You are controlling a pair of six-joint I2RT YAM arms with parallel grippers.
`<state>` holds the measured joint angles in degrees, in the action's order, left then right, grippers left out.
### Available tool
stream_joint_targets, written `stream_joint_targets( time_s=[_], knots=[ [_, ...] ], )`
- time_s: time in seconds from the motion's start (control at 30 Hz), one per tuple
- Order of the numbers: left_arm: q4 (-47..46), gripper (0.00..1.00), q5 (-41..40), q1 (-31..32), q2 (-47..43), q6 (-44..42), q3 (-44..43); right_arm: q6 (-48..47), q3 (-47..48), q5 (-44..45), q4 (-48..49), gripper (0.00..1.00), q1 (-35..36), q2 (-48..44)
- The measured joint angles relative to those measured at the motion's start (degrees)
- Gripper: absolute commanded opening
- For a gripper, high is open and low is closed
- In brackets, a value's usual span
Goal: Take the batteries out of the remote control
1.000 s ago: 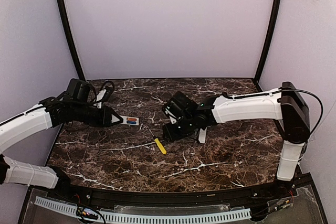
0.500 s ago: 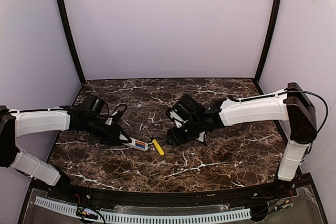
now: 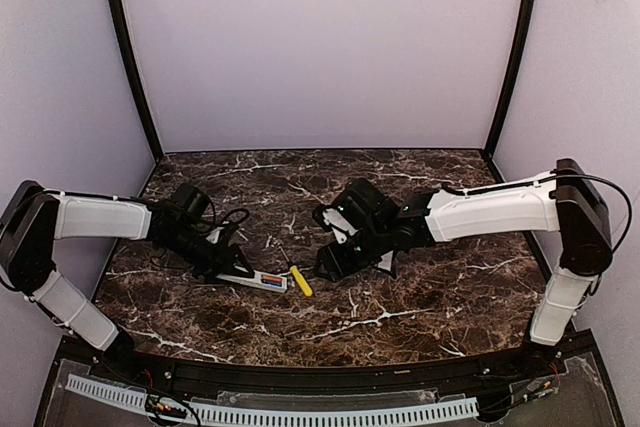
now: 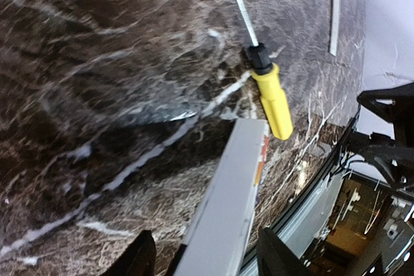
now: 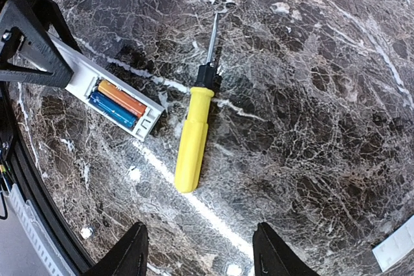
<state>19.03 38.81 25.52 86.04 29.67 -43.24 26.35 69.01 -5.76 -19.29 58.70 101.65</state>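
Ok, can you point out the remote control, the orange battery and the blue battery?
remote control [image 5: 84, 69], right wrist view, white casing near the cells.
orange battery [image 5: 121, 98], right wrist view, middle of the cell.
blue battery [image 5: 111, 109], right wrist view, middle of the cell.

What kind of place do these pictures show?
Probably a laboratory robot booth, not a home: a dark marble-patterned table closed in by plain pale walls and black frame poles, with the left arm and right arm mounted at its near edge.

The dark marble table [image 3: 430, 297] carries the remote control [image 5: 110, 98], a yellow-handled screwdriver [image 5: 194, 137] just beside it, and 1 white cover [image 4: 334, 11].
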Motion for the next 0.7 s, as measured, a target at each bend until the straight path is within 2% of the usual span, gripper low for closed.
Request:
stream_joint_targets(
  time_s=[0.1,0.33,0.7],
  knots=[
    [1.9,0.65,-2.6,-0.6,0.0,-0.9,0.0,-1.3,0.0,-0.5,0.4,0.55,0.0,0.2],
    [5.6,0.72,-8.7,-1.0,0.0,-2.7,-0.7,-3.8,1.5,-0.7,0.9,0.55,0.0,3.9],
    [10.1,0.88,-18.9,-1.0,-0.7,-5.2,-2.8,-5.2,8.2,1.9,0.3,0.53,2.6,9.9]
  ],
)
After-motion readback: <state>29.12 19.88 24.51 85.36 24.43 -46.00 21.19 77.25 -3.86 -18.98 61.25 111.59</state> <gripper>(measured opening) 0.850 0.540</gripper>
